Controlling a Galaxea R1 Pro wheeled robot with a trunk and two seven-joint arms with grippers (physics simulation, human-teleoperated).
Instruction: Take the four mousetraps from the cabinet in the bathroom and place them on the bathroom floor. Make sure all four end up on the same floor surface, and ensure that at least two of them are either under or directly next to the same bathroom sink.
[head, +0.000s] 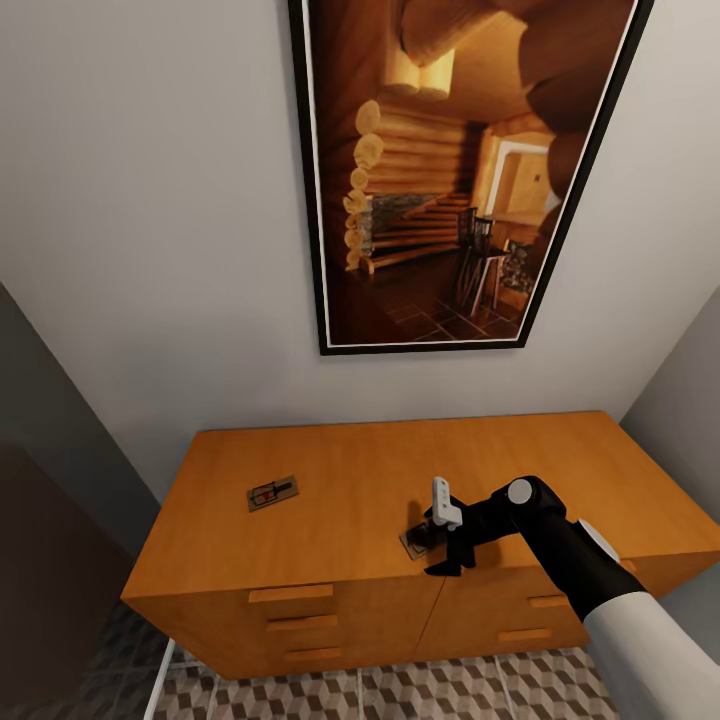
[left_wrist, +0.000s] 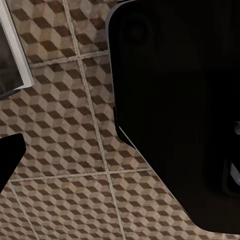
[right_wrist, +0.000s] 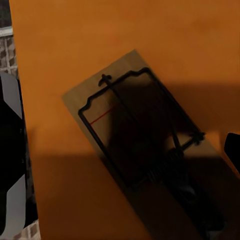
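The right gripper (head: 442, 548) hangs with its fingers apart directly over a small flat brown wooden mousetrap (right_wrist: 142, 145) near the front edge of the orange-brown wooden cabinet (head: 380, 470), the trap's long axis lying diagonal to the fingers.

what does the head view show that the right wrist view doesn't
Head view alone: the framed log-cabin picture on the wall, a second small brown wooden mousetrap lying to the left on the chest top, the drawer fronts, and the right gripper over the nearer trap. Right wrist view alone: that nearer mousetrap's dark wire frame up close. Both share the low orange-brown wooden cabinet top and that nearer trap.
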